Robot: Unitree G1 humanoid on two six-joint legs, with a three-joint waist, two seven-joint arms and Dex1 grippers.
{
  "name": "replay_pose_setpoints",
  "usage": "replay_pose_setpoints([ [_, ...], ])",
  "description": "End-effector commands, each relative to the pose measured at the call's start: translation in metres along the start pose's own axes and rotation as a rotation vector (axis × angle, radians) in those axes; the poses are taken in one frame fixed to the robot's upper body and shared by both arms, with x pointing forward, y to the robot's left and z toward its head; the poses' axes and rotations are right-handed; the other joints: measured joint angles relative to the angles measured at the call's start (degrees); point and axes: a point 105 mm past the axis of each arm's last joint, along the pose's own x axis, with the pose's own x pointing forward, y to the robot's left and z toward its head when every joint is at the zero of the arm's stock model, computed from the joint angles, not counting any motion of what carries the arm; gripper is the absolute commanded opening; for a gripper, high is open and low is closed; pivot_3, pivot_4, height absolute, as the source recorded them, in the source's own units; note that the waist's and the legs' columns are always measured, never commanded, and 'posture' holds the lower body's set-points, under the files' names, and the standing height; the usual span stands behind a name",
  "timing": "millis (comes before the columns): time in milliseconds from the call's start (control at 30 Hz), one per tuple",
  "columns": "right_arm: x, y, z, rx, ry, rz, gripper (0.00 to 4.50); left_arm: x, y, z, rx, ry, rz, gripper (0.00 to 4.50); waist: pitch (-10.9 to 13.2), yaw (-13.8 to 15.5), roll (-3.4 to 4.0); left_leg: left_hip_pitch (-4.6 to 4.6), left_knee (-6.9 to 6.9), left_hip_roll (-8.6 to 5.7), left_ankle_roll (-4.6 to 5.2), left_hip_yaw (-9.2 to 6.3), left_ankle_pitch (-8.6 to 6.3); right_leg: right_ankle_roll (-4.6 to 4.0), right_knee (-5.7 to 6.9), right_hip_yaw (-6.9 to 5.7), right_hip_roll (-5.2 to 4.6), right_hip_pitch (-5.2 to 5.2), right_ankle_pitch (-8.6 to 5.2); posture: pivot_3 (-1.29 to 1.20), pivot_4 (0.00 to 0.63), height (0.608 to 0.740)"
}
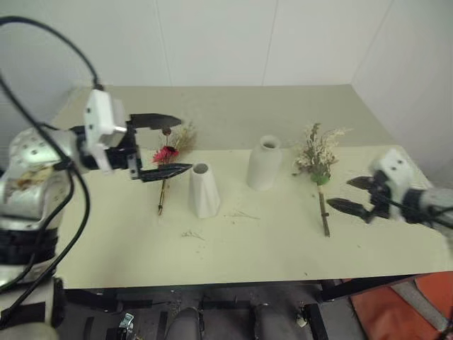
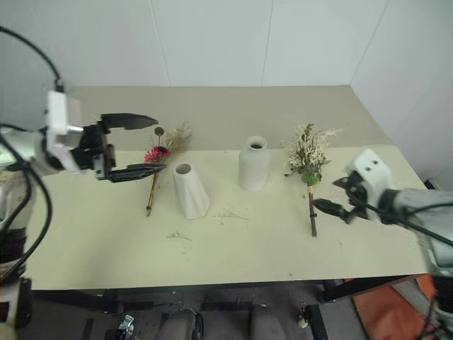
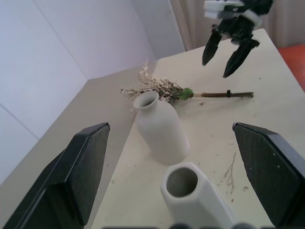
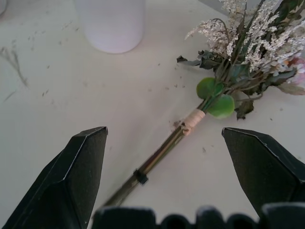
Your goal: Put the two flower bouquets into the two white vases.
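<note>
Right tool point(image 1: 352, 194) apart beside fuller bouquet point(image 1: 318, 166), left tool point(image 1: 170, 145) apart above slim bouquet point(image 1: 167, 157), vases between.

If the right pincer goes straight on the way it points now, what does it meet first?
Most likely the stem of the fuller bouquet, which lies on the table between the open fingers of the right pincer. Depth is unclear, so it may touch the table beside the stem first.
</note>
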Motion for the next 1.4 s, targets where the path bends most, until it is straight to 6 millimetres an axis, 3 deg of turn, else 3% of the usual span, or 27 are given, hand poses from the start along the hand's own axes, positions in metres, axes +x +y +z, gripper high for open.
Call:
replay_pose_setpoints([
  [33, 0.023, -0.014, -0.003, 0.075, 0.052, -0.115, 4.49, 0.014, 0.003, 0.004, 0.054, -0.016, -0.042, 4.5, 0.0, 0.08, 0.01, -0.08, -0.02, 0.0, 0.0, -0.01, 0.0, 0.0, 0.01, 0.0, 0.0, -0.1, 0.0, 0.0, 0.15, 0.74],
  [167, 0.042, -0.016, -0.001, 0.168, 0.087, -0.17, 4.49, 0.02, 0.004, 0.005, 0.049, -0.047, -0.039, 4.5, 0.0, 0.37, 0.03, -0.89, 0.07, -0.04, -0.02, 0.0, 0.04, -0.02, 0.26, 0.04, -0.04, -1.04, 0.03, 0.0, 0.15, 0.74],
  [400, 0.061, -0.029, -0.005, 0.285, 0.168, -0.275, 4.49, 0.022, -0.002, -0.001, 0.032, -0.041, -0.031, 4.5, 0.0, 0.37, 0.03, -0.97, 0.13, -0.04, -0.03, -0.04, 0.05, 0.02, 0.18, -0.03, -0.06, -1.03, 0.08, 0.0, 0.15, 0.74],
  [833, 0.058, -0.045, 0.005, 0.319, 0.168, -0.308, 0.23, 0.01, -0.007, -0.009, 0.011, -0.006, 0.031, 4.5, 0.0, 0.21, 0.05, -0.94, 0.1, -0.03, -0.03, -0.02, 0.05, 0.02, 0.17, -0.02, -0.05, -1.03, 0.1, 0.0, 0.15, 0.74],
  [1100, 0.057, -0.051, 0.011, 0.294, 0.147, -0.341, 0.23, 0.009, -0.005, -0.011, 0.015, 0.006, 0.044, 4.5, 0.0, 0.25, 0.05, -1.01, 0.08, -0.03, -0.03, -0.03, 0.05, 0.03, 0.18, -0.04, -0.06, -1.05, 0.1, 0.0, 0.15, 0.74],
  [1167, 0.051, -0.061, 0.035, 0.226, 0.007, -0.43, 0.23, 0.005, -0.005, -0.011, 0.013, 0.014, 0.052, 4.5, 0.0, 0.25, 0.05, -1.01, 0.08, -0.03, -0.03, -0.04, 0.05, 0.03, 0.18, -0.04, -0.06, -1.05, 0.1, 0.0, 0.15, 0.74],
  [1300, 0.024, -0.071, 0.104, 0.088, -0.435, -0.589, 0.23, -0.006, -0.004, -0.015, 0.002, 0.048, 0.07, 4.5, 0.02, -0.42, 0.09, -1.0, 0.05, -0.02, -0.03, -0.01, 0.05, 0.02, 0.21, 0.02, -0.04, -1.14, 0.1, 0.0, 0.15, 0.74],
  [1400, -0.003, -0.066, 0.158, 0.169, -0.794, -0.589, 0.23, -0.013, -0.003, -0.019, -0.003, 0.083, 0.077, 4.5, 0.03, -1.05, 0.09, -1.0, 0.04, -0.02, -0.03, -0.02, 0.05, 0.02, 0.33, 0.01, -0.05, -1.13, 0.1, 0.0, 0.15, 0.74],
])
